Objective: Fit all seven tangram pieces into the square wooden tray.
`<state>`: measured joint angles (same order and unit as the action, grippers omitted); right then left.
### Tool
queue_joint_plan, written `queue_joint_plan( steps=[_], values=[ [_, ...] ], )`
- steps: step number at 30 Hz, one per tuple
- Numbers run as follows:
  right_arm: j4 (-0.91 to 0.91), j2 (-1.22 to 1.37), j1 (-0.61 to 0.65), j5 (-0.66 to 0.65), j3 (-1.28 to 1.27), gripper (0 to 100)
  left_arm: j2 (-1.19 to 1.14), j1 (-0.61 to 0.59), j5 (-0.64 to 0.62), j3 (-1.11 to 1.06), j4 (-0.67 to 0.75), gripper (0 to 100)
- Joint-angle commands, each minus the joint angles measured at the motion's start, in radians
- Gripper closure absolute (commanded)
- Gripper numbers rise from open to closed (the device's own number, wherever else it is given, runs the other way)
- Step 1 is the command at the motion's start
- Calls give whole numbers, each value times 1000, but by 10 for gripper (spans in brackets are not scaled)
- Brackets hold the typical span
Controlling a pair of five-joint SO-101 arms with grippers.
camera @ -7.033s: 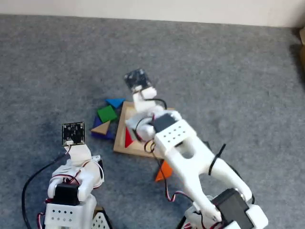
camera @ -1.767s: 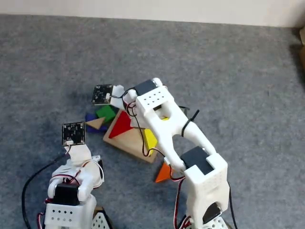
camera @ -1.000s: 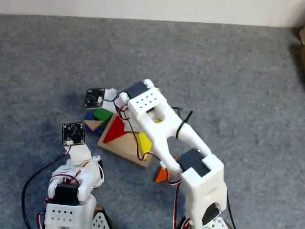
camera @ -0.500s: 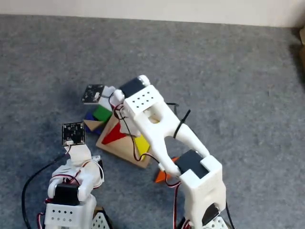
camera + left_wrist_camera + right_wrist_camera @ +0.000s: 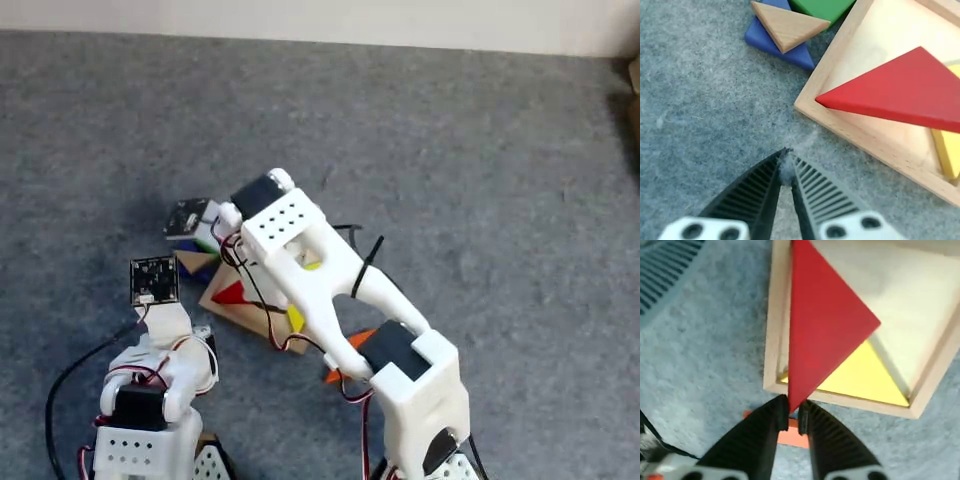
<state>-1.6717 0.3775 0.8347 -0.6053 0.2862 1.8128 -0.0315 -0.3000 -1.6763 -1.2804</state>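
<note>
The right gripper [image 5: 790,414] is clamped on a corner of the large red wooden triangle [image 5: 822,325], which crosses the rim of the square wooden tray [image 5: 774,315] — a yellow triangle [image 5: 860,377] lies inside. The left gripper [image 5: 786,167], fingers together, hangs over grey carpet [image 5: 700,100] just left of the tray's corner.

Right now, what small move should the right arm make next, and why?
Probably slide the red triangle inward: the right tool pinches its corner, which juts past the tray rim, and it lies partly over the yellow triangle.
</note>
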Motion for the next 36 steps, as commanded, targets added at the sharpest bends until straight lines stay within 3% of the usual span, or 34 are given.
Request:
queue_joint_plan(
  steps=[1,7,13,18,23,29,36],
  values=[
    [-12,-76,18,106,61,860,4,-7,8,-19,-5,995],
    [-13,-77,19,127,62,854,4,-7,8,-19,-5,995],
    [-7,-77,-10,127,65,958,4,-7,8,-19,-5,995],
    [10,-74,-104,129,114,995,4,-7,8,-19,-5,995],
    [122,-76,-229,215,116,995,4,-7,8,-19,-5,995],
    [137,-96,-277,265,116,995,4,-7,8,-19,-5,995],
    [400,-234,-266,341,-77,995,4,-7,8,-19,-5,995]
  ],
)
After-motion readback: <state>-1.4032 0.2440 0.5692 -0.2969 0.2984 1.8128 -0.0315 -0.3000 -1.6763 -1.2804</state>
